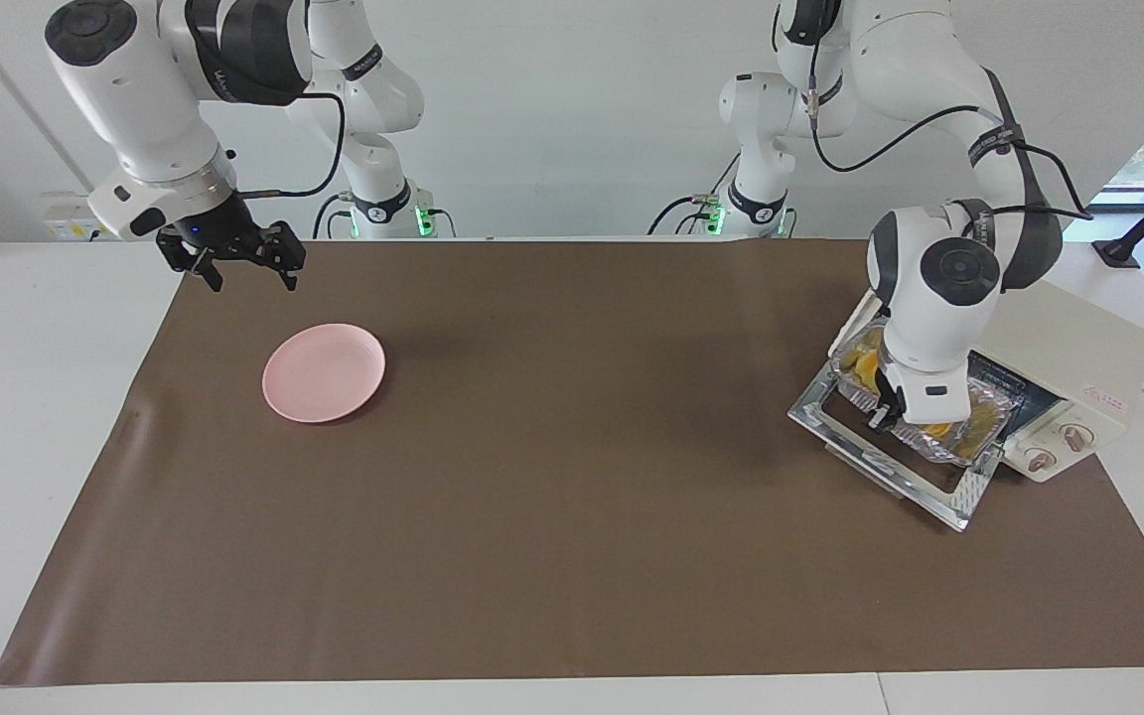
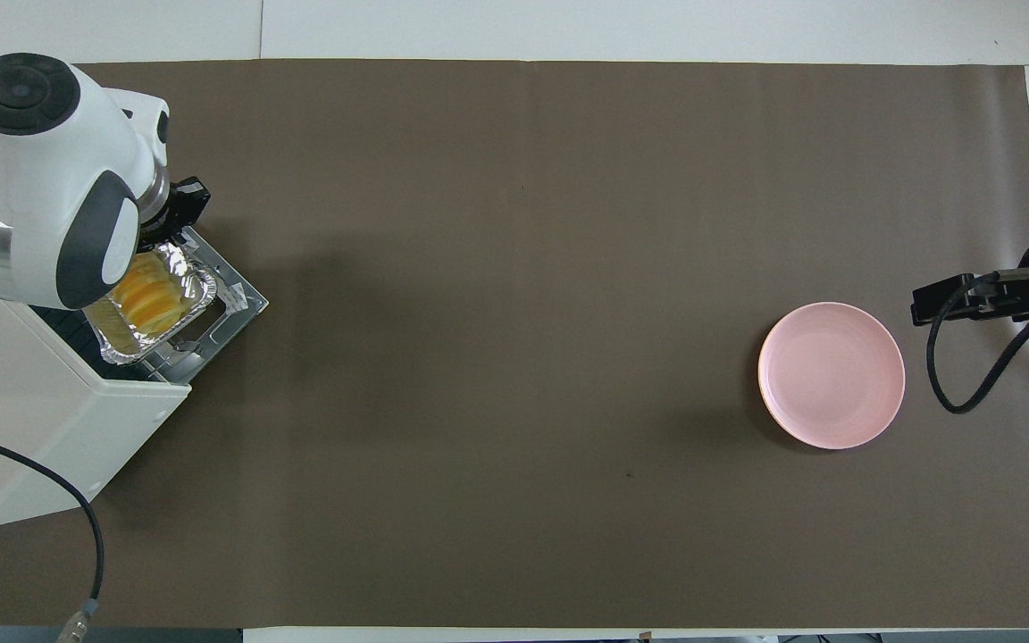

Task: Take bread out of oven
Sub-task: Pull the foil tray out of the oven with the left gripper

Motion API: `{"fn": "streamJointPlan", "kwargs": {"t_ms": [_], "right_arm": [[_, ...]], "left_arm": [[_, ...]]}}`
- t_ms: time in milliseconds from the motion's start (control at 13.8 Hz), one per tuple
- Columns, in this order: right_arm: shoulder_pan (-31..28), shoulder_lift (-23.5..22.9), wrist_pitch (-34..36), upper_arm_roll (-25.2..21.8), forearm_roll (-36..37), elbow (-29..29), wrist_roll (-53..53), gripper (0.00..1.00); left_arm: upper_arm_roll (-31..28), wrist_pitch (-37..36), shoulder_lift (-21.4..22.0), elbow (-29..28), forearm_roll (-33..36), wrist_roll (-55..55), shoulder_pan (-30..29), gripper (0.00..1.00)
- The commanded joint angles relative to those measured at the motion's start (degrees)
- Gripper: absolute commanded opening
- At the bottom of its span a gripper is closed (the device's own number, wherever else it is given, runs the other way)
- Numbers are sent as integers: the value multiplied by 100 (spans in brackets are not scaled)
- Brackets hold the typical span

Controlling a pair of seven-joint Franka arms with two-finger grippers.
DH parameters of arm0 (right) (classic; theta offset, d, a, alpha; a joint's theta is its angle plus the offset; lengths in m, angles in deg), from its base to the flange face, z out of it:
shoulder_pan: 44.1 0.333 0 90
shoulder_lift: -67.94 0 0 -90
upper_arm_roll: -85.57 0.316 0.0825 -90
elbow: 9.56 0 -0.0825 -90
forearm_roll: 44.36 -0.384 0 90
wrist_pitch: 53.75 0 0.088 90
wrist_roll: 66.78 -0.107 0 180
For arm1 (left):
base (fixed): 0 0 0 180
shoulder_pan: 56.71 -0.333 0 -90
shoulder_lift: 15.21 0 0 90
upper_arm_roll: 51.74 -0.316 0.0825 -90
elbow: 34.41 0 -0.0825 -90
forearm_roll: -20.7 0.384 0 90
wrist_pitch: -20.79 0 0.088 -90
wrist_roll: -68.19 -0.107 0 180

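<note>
**Tray drawn out over the open oven door**

While the left gripper (image 1: 883, 419) pinches the foil tray (image 1: 929, 417) rim, the bread (image 2: 146, 299) rides just beside it, half clear of the oven (image 1: 1069, 382). Next comes a level pull outward. The right gripper (image 1: 231, 260) waits spread, well apart, over the table's edge near the pink plate (image 1: 324, 371).

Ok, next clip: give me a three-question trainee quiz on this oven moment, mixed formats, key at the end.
1. True or false: the oven door is closed.
2. Multiple choice: the bread lies in A) the pink plate, B) the foil tray, C) straight on the brown mat.
3. Short answer: which hand is at the foil tray, and where is the other one?

Key: 1. False; the door is folded down. 2. B. 3. The left hand, shut on the foil tray's edge over the door; the right hand waits open above the mat's edge near the pink plate.
</note>
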Motion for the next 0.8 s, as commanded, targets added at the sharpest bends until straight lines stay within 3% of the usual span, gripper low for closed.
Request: {"fn": "streamJointPlan", "kwargs": {"t_ms": [0,218,291,436,509,727], "right_arm": [[-32,192,-115,20,10,195,-78,100],[-84,201,-141,20,10,230,-140,100],[-110,209,-176,11,10,247,-183,100],[-225,218,-273,11,10,317,-184,100],[-225,218,-247,11,10,318,-184,100],[-190,218,-212,20,10,283,-149,100]], "left_arm": [[-95,-2,-151,274,-266,9,504,0],[-95,-81,-343,624,-670,18,899,0],[-112,-325,-623,991,-837,18,1110,0],[-95,-1028,-1518,2342,-1074,36,1497,0],[-121,-1118,-1713,2644,-1407,45,1655,0],[-182,-1005,-1803,2674,-1498,332,2332,0]]}}
